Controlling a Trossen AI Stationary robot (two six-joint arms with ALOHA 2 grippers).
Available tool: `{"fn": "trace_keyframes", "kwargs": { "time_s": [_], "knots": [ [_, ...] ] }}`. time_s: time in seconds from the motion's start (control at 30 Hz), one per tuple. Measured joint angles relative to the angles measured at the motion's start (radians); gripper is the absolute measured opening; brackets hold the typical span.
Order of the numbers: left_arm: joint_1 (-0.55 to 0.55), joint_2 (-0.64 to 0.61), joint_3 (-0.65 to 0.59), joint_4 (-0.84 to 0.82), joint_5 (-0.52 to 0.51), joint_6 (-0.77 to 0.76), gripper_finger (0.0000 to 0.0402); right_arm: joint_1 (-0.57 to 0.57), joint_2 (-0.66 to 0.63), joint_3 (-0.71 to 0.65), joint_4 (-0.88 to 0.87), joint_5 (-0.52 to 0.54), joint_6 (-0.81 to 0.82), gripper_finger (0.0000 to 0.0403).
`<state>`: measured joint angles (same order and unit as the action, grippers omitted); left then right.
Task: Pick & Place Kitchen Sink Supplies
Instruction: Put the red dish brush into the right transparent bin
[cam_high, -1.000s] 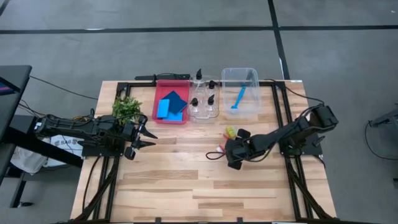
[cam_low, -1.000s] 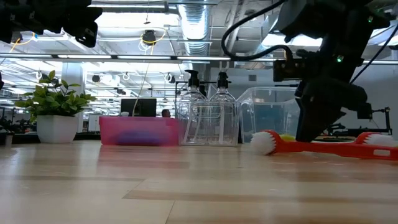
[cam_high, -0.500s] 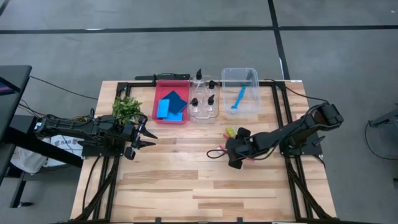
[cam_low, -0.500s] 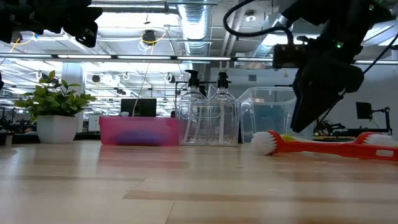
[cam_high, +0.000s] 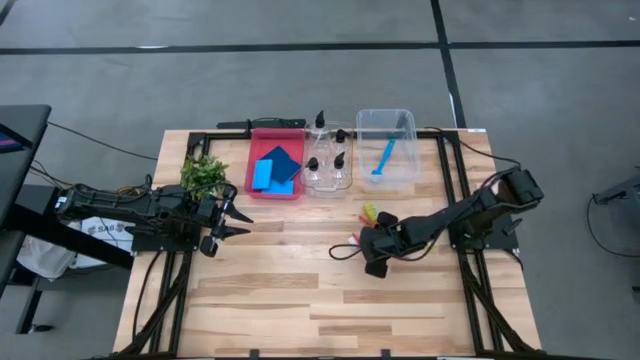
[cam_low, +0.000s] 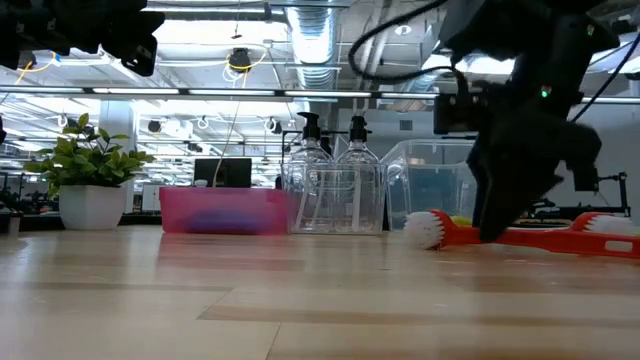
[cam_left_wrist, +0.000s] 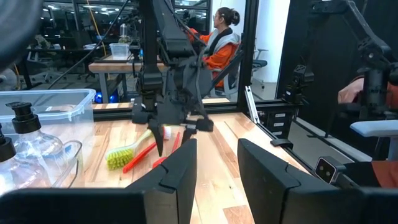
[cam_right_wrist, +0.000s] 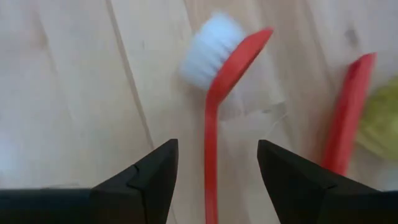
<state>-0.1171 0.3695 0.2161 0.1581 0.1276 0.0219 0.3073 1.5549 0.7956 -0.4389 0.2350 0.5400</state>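
A red brush (cam_right_wrist: 210, 124) with a white bristle head (cam_right_wrist: 211, 48) lies flat on the table right of centre (cam_high: 350, 240). My right gripper (cam_right_wrist: 216, 149) is open and low over it, one finger on each side of its handle, with gaps showing (cam_low: 500, 225). A yellow-green brush (cam_high: 370, 212) with a pale green handle (cam_right_wrist: 351, 106) lies just beyond. Pump bottles (cam_high: 328, 160) stand in a small clear bin, two blue sponges (cam_high: 275, 168) lie in the red bin, and a blue brush (cam_high: 385, 155) lies in the large clear bin. My left gripper (cam_high: 238, 222) waits open at the left.
The three bins stand in a row along the far edge, with a small leafy plant (cam_high: 205, 175) in a white pot left of them. Black frame rails (cam_high: 445, 180) run along the table's sides. Bare wood stretches across the near half. A person (cam_left_wrist: 221, 37) sits beyond the table.
My right gripper rose a little and tipped, then came back down over the red brush's handle. The brush has stayed where it lay.
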Motion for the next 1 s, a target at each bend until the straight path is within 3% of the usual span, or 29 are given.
{"fn": "trace_keyframes", "kwargs": {
  "time_s": [0.33, 0.53, 0.7, 0.93, 1.0],
  "knots": [
    [0.0, 0.001, 0.0, 0.0, 0.0, 0.0, 0.0118, -0.001, 0.18, 0.009, 0.069, -0.029, 0.001, 0.0192],
    [0.0, 0.015, 0.0, 0.001, 0.0, 0.0, 0.0118, 0.0, 0.181, 0.007, 0.099, -0.021, -0.001, 0.0161],
    [0.001, 0.028, 0.0, 0.001, -0.004, 0.0, 0.0118, 0.0, 0.122, -0.004, 0.133, -0.037, -0.046, 0.0115],
    [0.001, 0.034, 0.0, 0.008, -0.008, 0.0, 0.0118, 0.0, 0.096, -0.002, 0.164, -0.033, -0.071, 0.0019],
    [0.001, 0.034, 0.0, 0.008, -0.008, 0.0, 0.0118, 0.001, 0.096, -0.001, 0.167, -0.031, -0.079, 0.0014]
  ]
}}
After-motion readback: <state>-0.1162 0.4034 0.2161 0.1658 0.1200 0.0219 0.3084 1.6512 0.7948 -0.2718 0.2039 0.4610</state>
